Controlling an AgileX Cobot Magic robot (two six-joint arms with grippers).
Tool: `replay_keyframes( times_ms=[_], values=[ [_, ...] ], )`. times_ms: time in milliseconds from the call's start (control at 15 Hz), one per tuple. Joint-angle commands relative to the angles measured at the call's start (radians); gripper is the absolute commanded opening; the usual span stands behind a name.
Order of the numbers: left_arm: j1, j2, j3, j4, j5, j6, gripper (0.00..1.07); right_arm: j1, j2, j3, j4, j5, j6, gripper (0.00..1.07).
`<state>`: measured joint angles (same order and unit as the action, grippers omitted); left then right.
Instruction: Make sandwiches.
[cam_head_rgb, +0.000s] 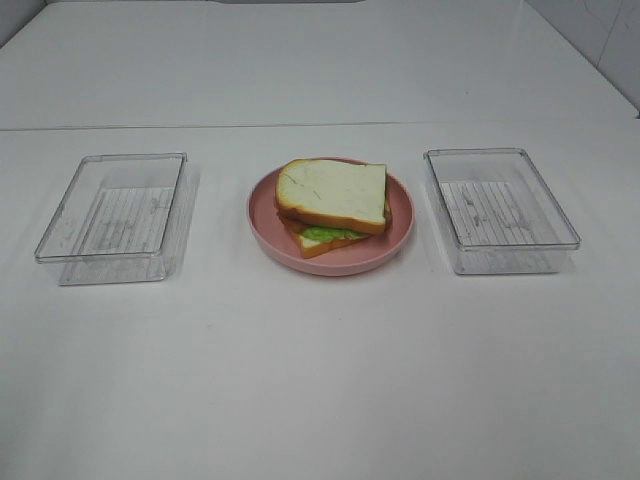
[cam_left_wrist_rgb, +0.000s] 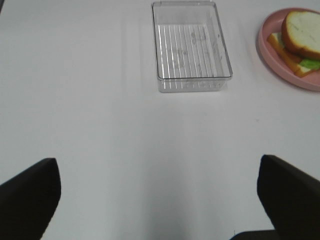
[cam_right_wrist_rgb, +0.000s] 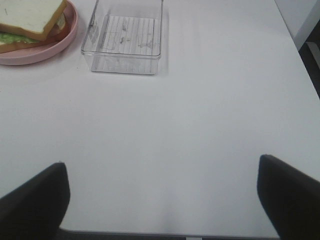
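The left gripper (cam_left_wrist_rgb: 159, 200) has its two dark fingers spread wide apart, and nothing is between them; it hangs over bare white table (cam_left_wrist_rgb: 100, 125). The right gripper (cam_right_wrist_rgb: 162, 200) is also wide open and holds nothing, above the table near its front edge. Further out from the left gripper stands a clear tray (cam_left_wrist_rgb: 192, 47), and from the right gripper another clear tray (cam_right_wrist_rgb: 125, 40). Between the two trays, in the high view, is a pink plate (cam_head_rgb: 265, 225). On it lies the sandwich (cam_head_rgb: 332, 205): the top bread slice (cam_head_rgb: 333, 190) sits over green lettuce (cam_head_rgb: 325, 235) and the bottom slice (cam_head_rgb: 320, 247), slightly shifted.
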<state>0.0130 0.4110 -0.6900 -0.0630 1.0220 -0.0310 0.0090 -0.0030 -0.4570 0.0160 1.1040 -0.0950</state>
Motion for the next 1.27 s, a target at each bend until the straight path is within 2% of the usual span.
replay_keyframes(
  times_ms=[67,133,267,333,1267],
  values=[
    [0.004,-0.171,0.049,0.009,0.006,0.003,1.00,-0.004,-0.030,0.003,-0.004,-0.005,-0.006,0.99],
    [0.004,-0.299,0.090,0.030,0.022,0.003,1.00,-0.004,-0.030,0.003,-0.004,-0.005,-0.006,0.99],
    [0.004,-0.429,0.145,0.034,0.039,-0.009,1.00,-0.004,-0.030,0.003,-0.004,-0.005,-0.006,0.99],
    [0.004,-0.426,0.171,0.029,0.052,-0.012,1.00,-0.004,-0.031,0.003,-0.005,-0.005,-0.005,0.99],
    [0.004,-0.437,0.171,0.030,0.052,-0.008,1.00,-0.003,-0.030,0.003,-0.001,-0.005,-0.005,0.99]
  ],
)
